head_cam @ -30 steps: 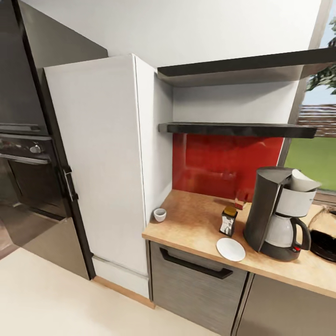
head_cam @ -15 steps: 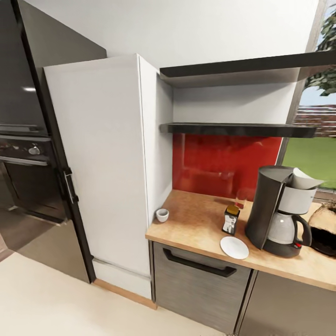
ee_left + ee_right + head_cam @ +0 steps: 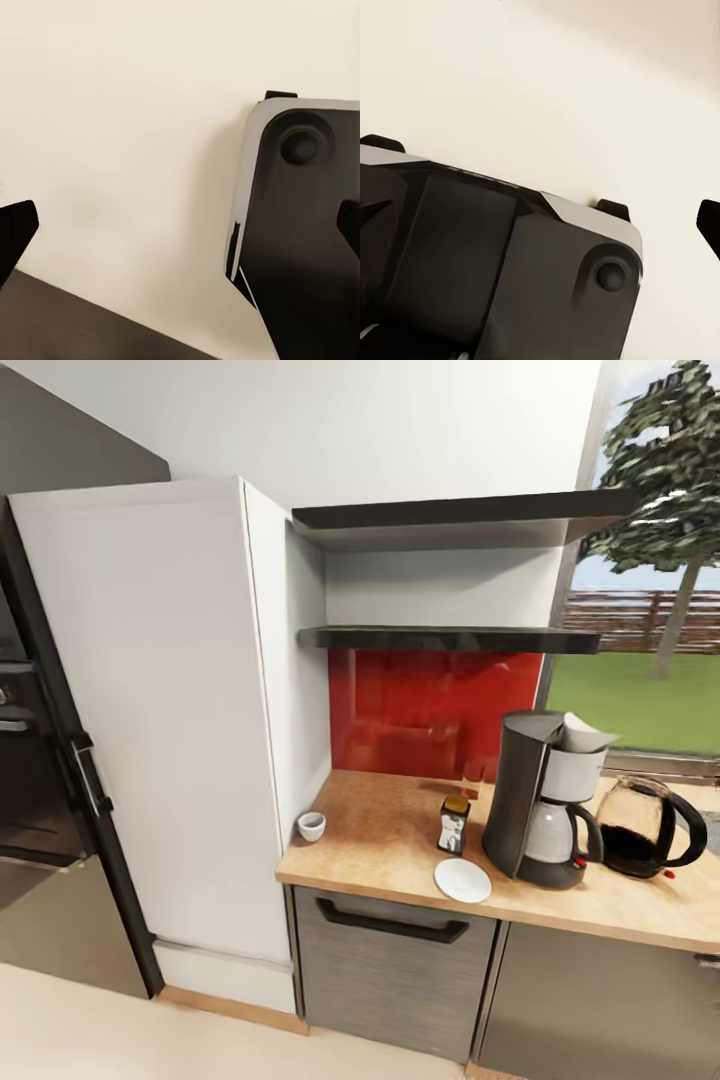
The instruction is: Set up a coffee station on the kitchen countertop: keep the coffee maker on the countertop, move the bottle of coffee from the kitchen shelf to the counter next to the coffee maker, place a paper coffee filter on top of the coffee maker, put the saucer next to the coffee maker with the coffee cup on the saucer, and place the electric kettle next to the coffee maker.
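On the tan countertop (image 3: 390, 840) stands the black coffee maker (image 3: 540, 800), with a white paper coffee filter (image 3: 585, 735) sitting in its top. The bottle of coffee (image 3: 454, 825) stands just to its left. In front of the bottle the white saucer (image 3: 462, 880) lies bare. Far off at the counter's left end, against the white cabinet, sits the coffee cup (image 3: 311, 826). The glass electric kettle (image 3: 645, 828) stands right of the coffee maker. My left gripper (image 3: 180, 229) and right gripper (image 3: 540, 217) hang open over the cream floor, with nothing between their fingers.
A tall white cabinet (image 3: 170, 720) borders the counter on the left, with a dark oven front (image 3: 25, 780) beyond it. Two dark shelves (image 3: 450, 638) hang over the red backsplash. Both wrist views look down on my own dark base (image 3: 300, 240).
The whole head view has shifted, so the camera moved: the counter now sits further left and the kettle shows in full. The things on the counter have not moved.
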You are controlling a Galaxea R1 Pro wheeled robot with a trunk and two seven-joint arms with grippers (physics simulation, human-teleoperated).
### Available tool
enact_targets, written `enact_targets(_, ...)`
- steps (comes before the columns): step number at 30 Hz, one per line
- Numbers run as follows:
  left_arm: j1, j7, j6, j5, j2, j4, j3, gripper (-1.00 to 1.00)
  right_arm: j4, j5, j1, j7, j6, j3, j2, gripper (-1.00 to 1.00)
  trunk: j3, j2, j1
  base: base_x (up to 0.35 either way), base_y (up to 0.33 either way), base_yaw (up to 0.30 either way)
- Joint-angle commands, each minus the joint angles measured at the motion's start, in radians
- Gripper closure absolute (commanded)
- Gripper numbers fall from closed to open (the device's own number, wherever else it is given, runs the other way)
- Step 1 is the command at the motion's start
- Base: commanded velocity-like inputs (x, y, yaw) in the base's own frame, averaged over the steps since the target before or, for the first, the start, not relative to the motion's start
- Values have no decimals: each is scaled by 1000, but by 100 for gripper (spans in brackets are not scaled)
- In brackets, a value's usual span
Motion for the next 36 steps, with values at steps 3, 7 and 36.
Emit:
enact_targets(3, 0, 2, -3, 10, 1, 0, -7, -100, 2, -10, -1, 5, -2, 9, 1, -100, 1, -1, 0, 60, 235, -283)
enact_targets(7, 0, 2, -3, 11, 2, 0, -4, -100, 1, -9, -1, 5, -5, 9, 1, -100, 4, -1, 0, 54, 280, -283)
enact_targets(36, -1, 16, 1, 14, 19, 8, 3, -100, -867, 3, -1, -146, -196, 11, 58, -100, 7, -1, 0, -27, 136, -38)
